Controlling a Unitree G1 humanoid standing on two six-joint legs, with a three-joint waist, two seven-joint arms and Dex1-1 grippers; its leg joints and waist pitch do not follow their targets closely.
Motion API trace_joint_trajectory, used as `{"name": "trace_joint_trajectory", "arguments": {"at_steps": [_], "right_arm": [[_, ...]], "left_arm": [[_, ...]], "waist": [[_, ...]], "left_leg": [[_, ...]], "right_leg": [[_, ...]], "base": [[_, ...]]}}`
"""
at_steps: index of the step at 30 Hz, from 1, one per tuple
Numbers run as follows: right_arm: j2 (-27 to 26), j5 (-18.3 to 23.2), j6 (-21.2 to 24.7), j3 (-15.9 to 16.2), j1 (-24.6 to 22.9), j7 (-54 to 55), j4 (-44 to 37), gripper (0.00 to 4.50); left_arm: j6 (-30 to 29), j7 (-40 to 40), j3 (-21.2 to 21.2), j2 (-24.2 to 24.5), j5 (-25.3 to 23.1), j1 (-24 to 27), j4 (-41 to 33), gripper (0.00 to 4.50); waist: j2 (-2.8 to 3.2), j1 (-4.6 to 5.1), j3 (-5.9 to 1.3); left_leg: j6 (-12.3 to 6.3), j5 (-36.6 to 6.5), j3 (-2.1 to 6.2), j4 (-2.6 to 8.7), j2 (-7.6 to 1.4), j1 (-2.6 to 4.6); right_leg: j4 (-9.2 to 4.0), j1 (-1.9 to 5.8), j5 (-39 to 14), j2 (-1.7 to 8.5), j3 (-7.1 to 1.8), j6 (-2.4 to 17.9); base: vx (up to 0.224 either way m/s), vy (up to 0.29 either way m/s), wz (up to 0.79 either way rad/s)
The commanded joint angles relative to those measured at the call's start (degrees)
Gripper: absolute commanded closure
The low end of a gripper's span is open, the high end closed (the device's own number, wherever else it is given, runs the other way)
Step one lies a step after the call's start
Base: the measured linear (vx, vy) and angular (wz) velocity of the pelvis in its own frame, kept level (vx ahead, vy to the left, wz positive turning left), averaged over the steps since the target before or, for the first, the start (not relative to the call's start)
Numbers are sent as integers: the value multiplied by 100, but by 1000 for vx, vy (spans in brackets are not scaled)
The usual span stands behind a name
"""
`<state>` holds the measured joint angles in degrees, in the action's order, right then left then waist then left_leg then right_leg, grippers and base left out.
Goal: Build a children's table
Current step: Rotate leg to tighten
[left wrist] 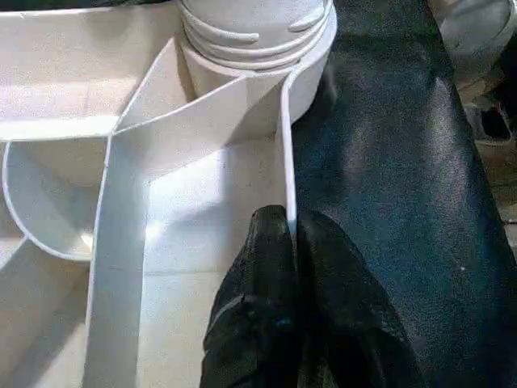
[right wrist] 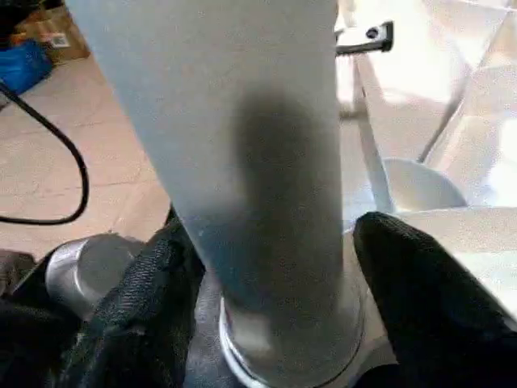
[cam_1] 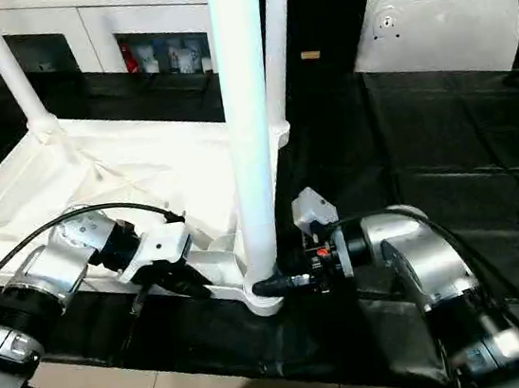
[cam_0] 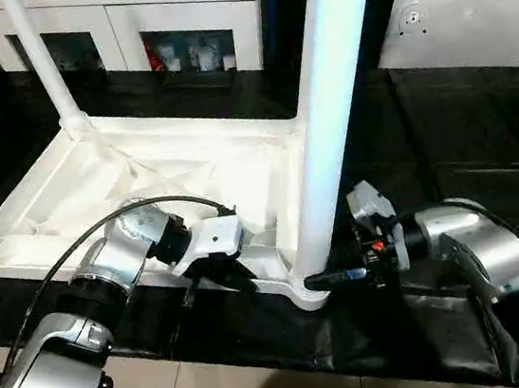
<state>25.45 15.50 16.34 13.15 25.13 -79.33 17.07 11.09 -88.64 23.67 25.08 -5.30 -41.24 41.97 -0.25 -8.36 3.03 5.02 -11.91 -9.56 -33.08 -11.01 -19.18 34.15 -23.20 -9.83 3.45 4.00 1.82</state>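
we have the children's table (cam_0: pixel 144 185) lying upside down on the black-covered work table (cam_0: pixel 462 129), ribbed underside up, so its corner sockets face us and the legs can go in from above. our left gripper (left wrist: pixel 292 242) has its fingers pinched narrow on the thin near rim wall beside the corner, probably to keep the top from turning. our right gripper (right wrist: pixel 275 275) stands wide around the base of the near leg (cam_0: pixel 328 99), one finger each side, not clearly pressing, likely placed to twist it home.
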Motion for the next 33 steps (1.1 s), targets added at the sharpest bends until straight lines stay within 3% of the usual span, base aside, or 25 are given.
{"name": "trace_joint_trajectory", "arguments": {"at_steps": [1, 5, 6, 11, 17, 22, 24, 27, 29, 30, 33], "right_arm": [[56, 55, 70, 44, 79, -100, 80, 168], [27, 58, 118, 61, 144, -146, 174, 194], [20, 61, 134, 65, 156, -153, 189, 223], [-8, 82, 228, 91, 194, -202, 233, 238], [-118, 132, 312, 90, 76, -64, 99, 242], [-360, 169, 473, 0, -95, 452, -110, 243], [-740, -155, 414, -116, -126, 1484, 64, 243], [-1050, -280, 531, -258, -87, 2206, 238, 248], [-1348, -286, 640, -412, -73, 2729, 294, 249], [-1667, -377, 738, -510, -44, 3351, 333, 250], [-2062, -584, 831, -619, 59, 4244, 509, 250]], "left_arm": [[116, -283, 255, -16, -98, -44, -50, 450], [152, -280, 252, -2, -106, -10, -49, 450], [157, -281, 249, 1, -108, -5, -47, 450], [159, -270, 241, 11, -118, -3, -30, 450], [-15, -180, 146, -15, -34, 39, -45, 450], [-357, 227, -3, -176, -1, 49, 29, 450], [-940, 980, -168, -446, -78, -62, 228, 450], [-1214, 1431, -300, -662, -52, -130, 340, 450], [-1472, 1862, -391, -855, -57, -176, 366, 450], [-1801, 2431, -547, -1128, -31, -237, 408, 450], [-2159, 3051, -741, -1446, 12, -311, 459, 450]], "waist": [[-60, 23, -380], [-62, 20, -386], [-68, 22, -386], [-85, 23, -385], [-61, 27, -391], [-70, 31, -363], [-65, 72, -322], [-70, 127, -299], [-59, 214, -289], [-52, 258, -300], [-58, 361, -305]], "left_leg": [[-359, -453, 0, 321, -228, -45], [-345, -447, 3, 319, -226, -51], [-339, -445, 1, 317, -224, -49], [-341, -420, 0, 314, -221, -51], [-310, -426, 2, 312, -218, -52], [-242, -539, 6, 325, -199, -53], [-127, -786, 6, 346, -178, -20], [-18, -1009, 37, 366, -132, 0], [5, -1148, 68, 394, -133, -24], [18, -1238, 89, 403, -141, -4], [-1, -1286, 90, 401, -135, -2]], "right_leg": [[-337, 341, -1271, 489, -290, 1023], [-336, 347, -1266, 486, -284, 1022], [-334, 345, -1264, 483, -285, 1010], [-329, 343, -1289, 482, -283, 993], [-330, 347, -1274, 477, -284, 981], [-378, 341, -1647, 476, -281, 858], [-456, 300, -2274, 481, -276, 700], [-577, 277, -3210, 490, -250, 339], [-597, 299, -3333, 484, -224, 263], [-613, 293, -3335, 486, -209, 250], [-597, 279, -3108, 479, -217, 391]], "base": [[0, 0, 0], [0, 0, 0], [0, 0, 0], [0, 0, 0], [0, 0, 0], [0, 0, 0], [0, 0, 0], [0, 0, 0], [0, 0, 0], [0, 0, 0], [0, 0, 0]]}}
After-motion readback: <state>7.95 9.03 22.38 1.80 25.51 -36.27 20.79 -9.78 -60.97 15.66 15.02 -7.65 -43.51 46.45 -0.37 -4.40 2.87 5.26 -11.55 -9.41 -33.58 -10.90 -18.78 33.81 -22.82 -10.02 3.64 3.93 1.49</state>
